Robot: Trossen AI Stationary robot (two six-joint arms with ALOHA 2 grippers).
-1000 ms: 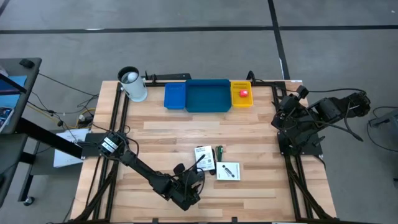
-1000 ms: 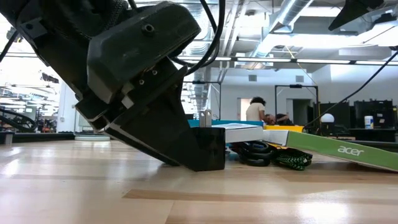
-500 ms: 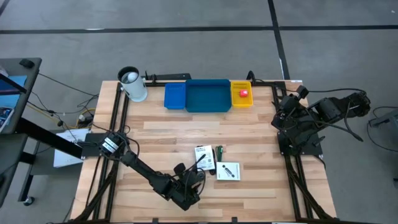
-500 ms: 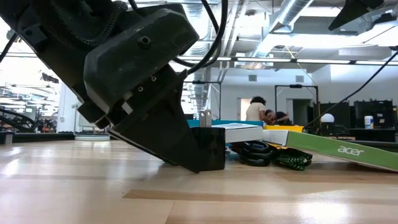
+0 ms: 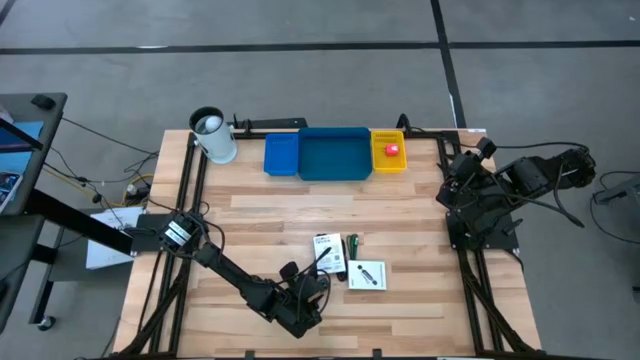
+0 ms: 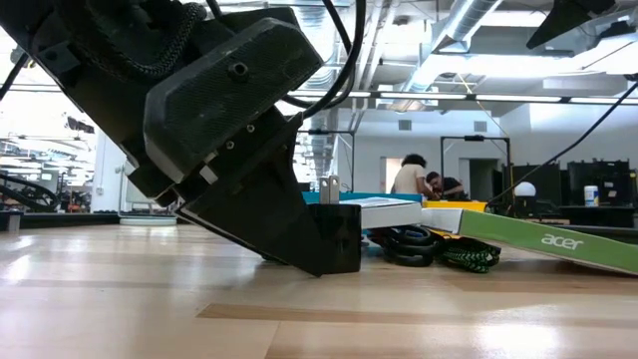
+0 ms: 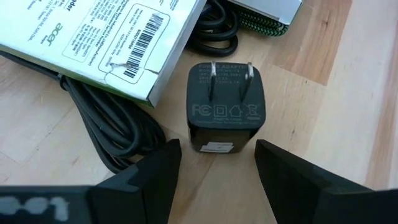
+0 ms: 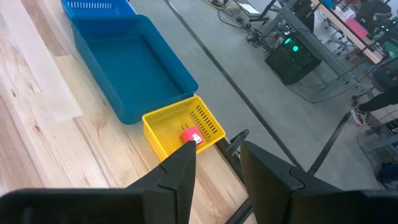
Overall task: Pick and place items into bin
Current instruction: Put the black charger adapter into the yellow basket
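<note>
Red block (image 5: pixel 391 150) binned at 12 o'clock; left end effector (image 7: pixel 217 165) spread around black adapter (image 7: pixel 225 107); packets (image 5: pixel 366 274), cables remain.

Adapter (image 7: pixel 225 107) between left tool (image 7: pixel 217 163) fingers, beside packet (image 7: pixel 99 37); cables (image 7: pixel 106 134) under packet.

Black plug adapter (image 7: pixel 226 111) lies prongs-up beside white packet (image 7: pixel 102 38), cables (image 7: pixel 109 127).

white packet (image 7: pixel 99 37) cut off by the frame, partly covering black cable (image 7: pixel 106 134)
</note>
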